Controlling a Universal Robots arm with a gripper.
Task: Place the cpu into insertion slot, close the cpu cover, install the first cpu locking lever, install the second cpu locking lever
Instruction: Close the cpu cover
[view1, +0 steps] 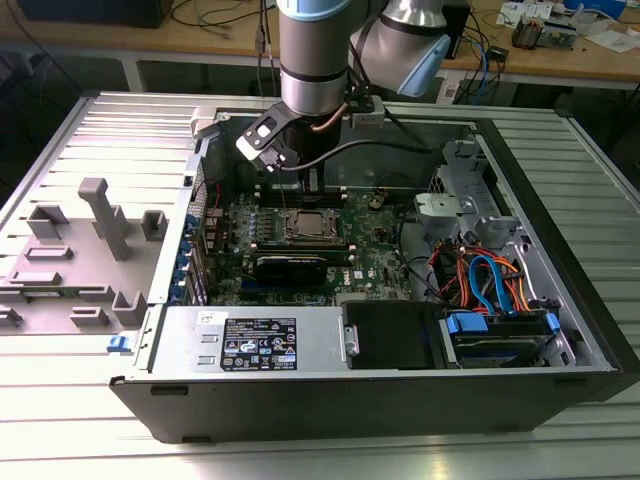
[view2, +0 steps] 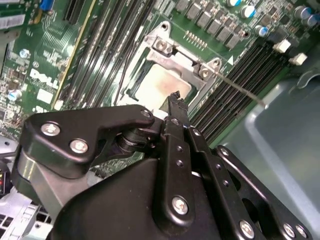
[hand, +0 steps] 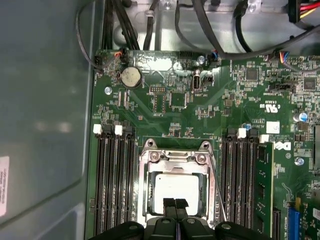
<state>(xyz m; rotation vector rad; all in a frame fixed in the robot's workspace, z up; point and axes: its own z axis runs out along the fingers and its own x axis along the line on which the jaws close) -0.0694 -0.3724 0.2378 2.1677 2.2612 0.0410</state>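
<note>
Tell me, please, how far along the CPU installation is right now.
Done: the dull silver-grey square cpu lies under the thin silvery metal cpu cover, which looks lowered over it. In hand: nothing; the black gripper, fingers together, hovers near the cover's edge. Left: one thin wire locking lever angles out over the black memory slots, apparently unlatched; the other lever's state I cannot tell.

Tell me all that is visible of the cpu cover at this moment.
The cpu cover is a thin silvery metal frame with a large square window. It lies flat on the green motherboard. The pale cpu shows through the window. Two screws sit along one edge. The gripper, jaws shut, hangs above it; whether they touch cannot be told.
</note>
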